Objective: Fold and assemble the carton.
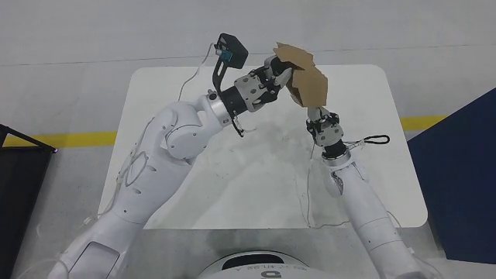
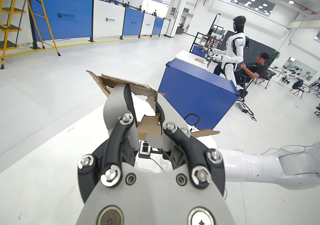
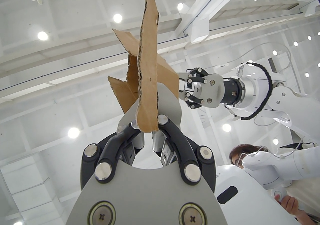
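Carton: brown corrugated cardboard carton (image 1: 308,81), flaps splayed, held aloft over the far side of the white table (image 1: 256,170).
Left gripper (image 2: 143,101): fingers part open at the carton's flaps.
Right gripper (image 3: 148,111): pinching the carton's lower edge from beneath.

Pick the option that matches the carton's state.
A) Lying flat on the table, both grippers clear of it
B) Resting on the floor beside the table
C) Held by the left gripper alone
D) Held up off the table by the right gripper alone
D: only the right gripper clamps a panel of the carton, which is raised above the table.
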Available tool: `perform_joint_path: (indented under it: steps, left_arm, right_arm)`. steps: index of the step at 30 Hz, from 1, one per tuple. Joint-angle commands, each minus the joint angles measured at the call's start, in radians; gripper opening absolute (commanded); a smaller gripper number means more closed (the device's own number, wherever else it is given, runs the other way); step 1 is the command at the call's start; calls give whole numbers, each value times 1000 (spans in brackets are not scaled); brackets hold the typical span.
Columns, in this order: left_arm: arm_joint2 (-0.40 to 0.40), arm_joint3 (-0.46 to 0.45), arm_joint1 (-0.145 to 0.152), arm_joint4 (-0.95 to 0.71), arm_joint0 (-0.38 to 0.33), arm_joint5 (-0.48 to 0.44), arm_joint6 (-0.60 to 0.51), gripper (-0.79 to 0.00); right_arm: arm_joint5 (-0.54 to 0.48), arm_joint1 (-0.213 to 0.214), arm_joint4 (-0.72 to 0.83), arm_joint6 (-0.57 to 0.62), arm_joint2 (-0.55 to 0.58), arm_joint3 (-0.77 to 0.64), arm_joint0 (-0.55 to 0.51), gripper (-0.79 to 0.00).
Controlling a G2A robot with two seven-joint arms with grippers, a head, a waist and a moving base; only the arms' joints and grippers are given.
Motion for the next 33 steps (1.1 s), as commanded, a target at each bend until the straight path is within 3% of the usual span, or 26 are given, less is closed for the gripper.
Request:
perform_joint_path:
  steps: [1, 11, 18, 26, 33]
  left_arm:
    - [-7, -4, 1, 19, 4, 4, 4, -456]
    - [-17, 4, 1, 37, 13, 7, 8, -416]
    - [-26, 18, -1, 26, 10, 1, 24, -182]
    - [-18, 28, -4, 64, 5, 2, 37, -43]
    - [-11, 39, -9, 88, -7, 5, 58, 0]
  right_arm:
    - [5, -1, 3, 1, 4, 0, 0, -785]
    - [27, -4, 9, 10, 13, -15, -6, -785]
    - [82, -5, 32, 15, 22, -26, -13, -785]
    - [115, -6, 39, 18, 32, -38, -15, -785]
    - [130, -7, 39, 29, 38, -46, -16, -785]
